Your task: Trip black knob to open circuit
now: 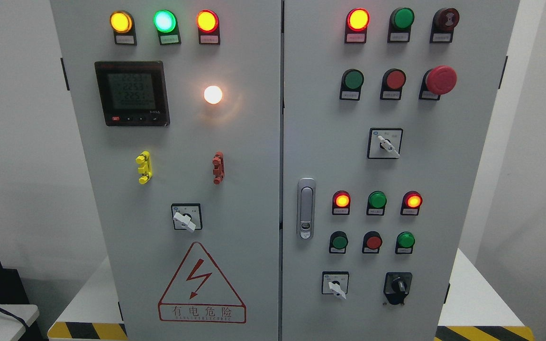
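Grey two-door control cabinet (pixel 254 156) fills the head view, standing on a white base with yellow-black hazard striping at the foot. Left door: three lit lamps along the top, a digital meter (pixel 131 93), a white lamp, and a hazard triangle (pixel 201 284) low down. Right door: rows of lamps and push buttons, a red mushroom stop (pixel 441 79), and a chrome door latch (pixel 306 208) near the seam.

Three white-handled selector switches, one on the left door and two on the right, are not the target. The black knob (pixel 398 285) sits at the bottom right of the right door, on a black plate, beside the lowest white selector (pixel 335 285).

Neither robot hand is in frame, so their state cannot be told; the reach has not begun.

Judgement: approach low and to the right, most naturally with the right arm. Pinch the small pointer squarely, twist about its own axis, and stay clear of the buttons just above.
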Available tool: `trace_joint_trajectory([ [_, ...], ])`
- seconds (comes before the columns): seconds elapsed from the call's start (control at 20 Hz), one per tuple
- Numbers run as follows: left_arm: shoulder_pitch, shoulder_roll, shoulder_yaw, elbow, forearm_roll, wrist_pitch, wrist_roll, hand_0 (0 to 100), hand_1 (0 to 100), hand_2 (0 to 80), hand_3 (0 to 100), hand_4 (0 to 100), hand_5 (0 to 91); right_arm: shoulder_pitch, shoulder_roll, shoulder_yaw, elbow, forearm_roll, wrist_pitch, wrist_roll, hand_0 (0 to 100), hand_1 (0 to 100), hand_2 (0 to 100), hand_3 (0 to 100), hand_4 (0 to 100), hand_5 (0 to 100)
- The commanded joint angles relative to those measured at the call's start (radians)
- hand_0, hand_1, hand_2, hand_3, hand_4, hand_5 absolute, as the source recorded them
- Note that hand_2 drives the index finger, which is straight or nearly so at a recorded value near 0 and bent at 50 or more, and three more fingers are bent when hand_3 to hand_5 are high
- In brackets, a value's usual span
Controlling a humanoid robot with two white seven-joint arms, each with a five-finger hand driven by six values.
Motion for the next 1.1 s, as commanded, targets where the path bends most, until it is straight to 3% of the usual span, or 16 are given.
trace_joint_trajectory([
  [0.0, -0.008, 0.000, 0.000, 0.000, -0.032, 0.000, 0.000, 12, 39, 0.0, 0, 0, 0.0, 0.003, -0.005, -0.001, -0.010, 0.000, -0.005, 0.001, 8, 37, 0, 8, 10, 6],
  [0.25, -0.008, 0.000, 0.000, 0.000, -0.034, 0.000, 0.000, 12, 39, 0.0, 0, 0, 0.0, 0.022, -0.008, -0.001, -0.016, -0.002, -0.011, 0.002, 8, 38, 0, 8, 10, 6],
  [0.55, -0.008, -0.001, 0.000, 0.000, -0.032, 0.000, 0.000, 12, 39, 0.0, 0, 0, 0.0, 0.106, -0.005, -0.002, -0.157, -0.002, -0.019, 0.002, 8, 38, 0, 9, 11, 7],
  [0.65, -0.008, 0.000, 0.000, 0.000, -0.032, 0.000, 0.000, 12, 39, 0.0, 0, 0, 0.0, 0.155, -0.003, -0.001, -0.219, 0.000, -0.063, 0.002, 9, 39, 0, 11, 12, 7],
  [0.75, -0.008, 0.000, 0.000, 0.000, -0.032, 0.000, 0.000, 12, 39, 0.0, 0, 0, 0.0, 0.191, -0.003, 0.005, -0.259, 0.003, -0.117, 0.002, 10, 44, 0, 21, 20, 8],
  [0.8, -0.008, 0.000, 0.000, 0.000, -0.034, 0.000, 0.000, 12, 39, 0.0, 0, 0, 0.0, 0.201, -0.003, 0.005, -0.271, 0.003, -0.141, 0.002, 10, 45, 0, 21, 20, 8],
  [1.05, -0.008, -0.001, 0.000, 0.000, -0.032, 0.000, 0.000, 12, 39, 0.0, 0, 0, 0.0, 0.293, -0.003, 0.007, -0.354, 0.005, -0.305, 0.001, 14, 52, 0, 36, 35, 21],
])
